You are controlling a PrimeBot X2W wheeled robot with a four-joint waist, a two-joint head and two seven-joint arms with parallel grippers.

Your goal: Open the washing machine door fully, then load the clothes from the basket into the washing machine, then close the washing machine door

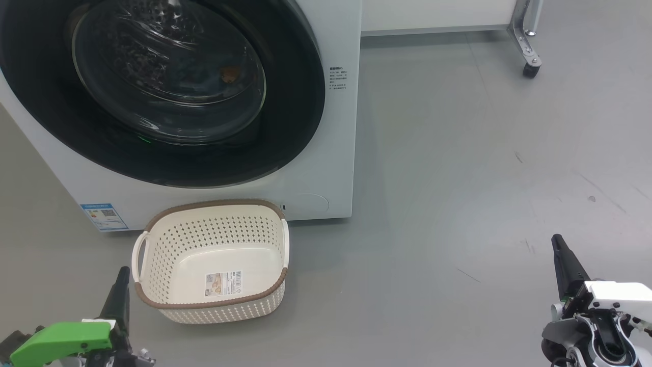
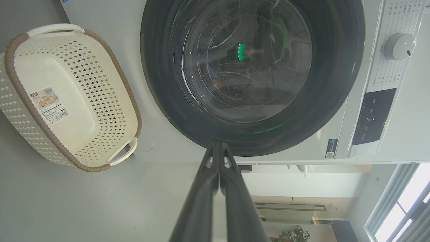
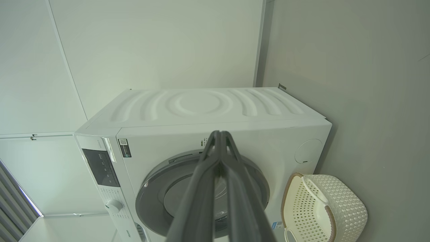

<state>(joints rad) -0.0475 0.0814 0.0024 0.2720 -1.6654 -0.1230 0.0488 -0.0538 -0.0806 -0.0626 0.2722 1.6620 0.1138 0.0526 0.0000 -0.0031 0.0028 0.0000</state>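
Head view: white washing machine [image 1: 326, 153] at 11 o'clock, its round door [image 1: 168, 86] shut flush against the front, with a glossy black rim around a bulging glass centre. Behind the glass, a dim orange-brown spot [image 1: 229, 75], too dark to identify. Blue label [image 1: 103, 216] at the machine's lower corner, toward 8 o'clock. Cream basket [image 1: 214, 205] on the grey floor [image 1: 458, 178] at 7 o'clock, just in front of the machine and below the door, upright with its opening facing up and a barcode sticker [image 1: 223, 283] showing on the base; contact between far rim and machine not discernible. Left gripper [image 1: 123, 272] at 8 o'clock, just beside the basket's near handle, fingers pressed together, holding nothing. Right gripper [image 1: 557, 239] at 4 o'clock, well apart from basket and machine, fingers likewise pressed together, holding nothing. Metal leg [image 1: 520, 30] on a caster at 1 o'clock. Left wrist view: closed fingers pointing at the door's black rim, basket at 9 o'clock, white dial [image 2: 399, 46] at 2 o'clock above a dark control panel [image 2: 373, 116] at 3 o'clock. Right wrist view: closed fingers across the machine's front, door at 6 o'clock, basket at 4 o'clock just beside the machine.
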